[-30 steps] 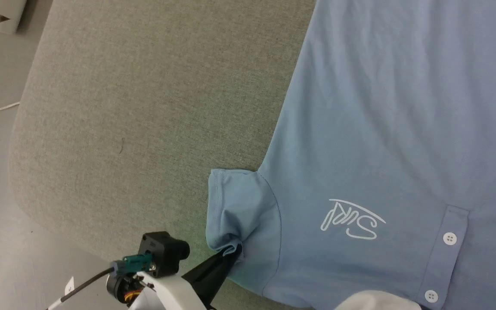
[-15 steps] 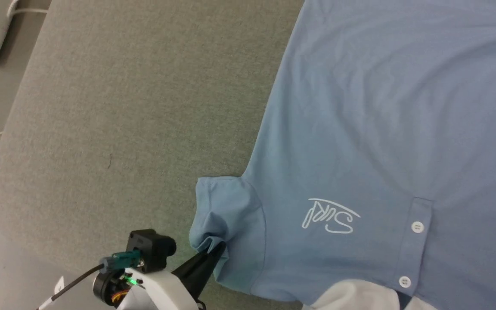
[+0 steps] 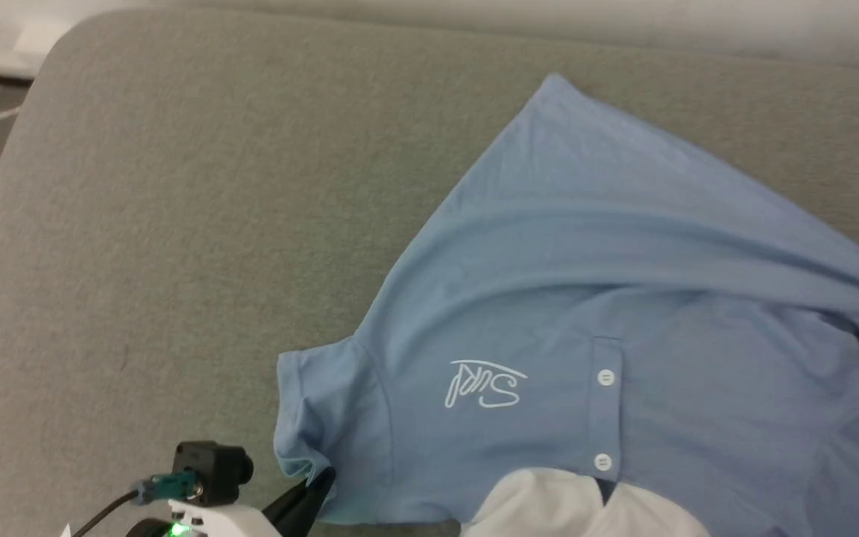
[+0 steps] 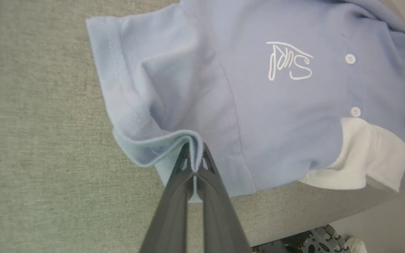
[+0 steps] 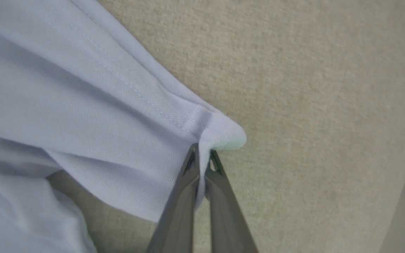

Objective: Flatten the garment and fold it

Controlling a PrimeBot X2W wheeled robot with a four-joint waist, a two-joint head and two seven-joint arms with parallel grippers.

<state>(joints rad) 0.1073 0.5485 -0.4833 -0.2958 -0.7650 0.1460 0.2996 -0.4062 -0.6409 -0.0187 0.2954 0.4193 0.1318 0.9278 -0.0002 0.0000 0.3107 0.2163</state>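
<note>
the left gripper [image 4: 195, 165] pinches a fold of hem on the sleeve [image 4: 146, 88] of the shirt [image 3: 564, 283], the right gripper [image 5: 202, 156] clamps another hemmed corner, and the shirt lies front up, white collar [image 3: 549, 507] nearest, on the grey pad [image 3: 176, 224].

Garment [image 3: 586, 283] partly beyond head view's edge

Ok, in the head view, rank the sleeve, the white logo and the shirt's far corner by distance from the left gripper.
1. Sleeve, pinched in the left gripper, lower left.
2. White logo, on the chest, right of it.
3. Far corner, top of the view.
</note>
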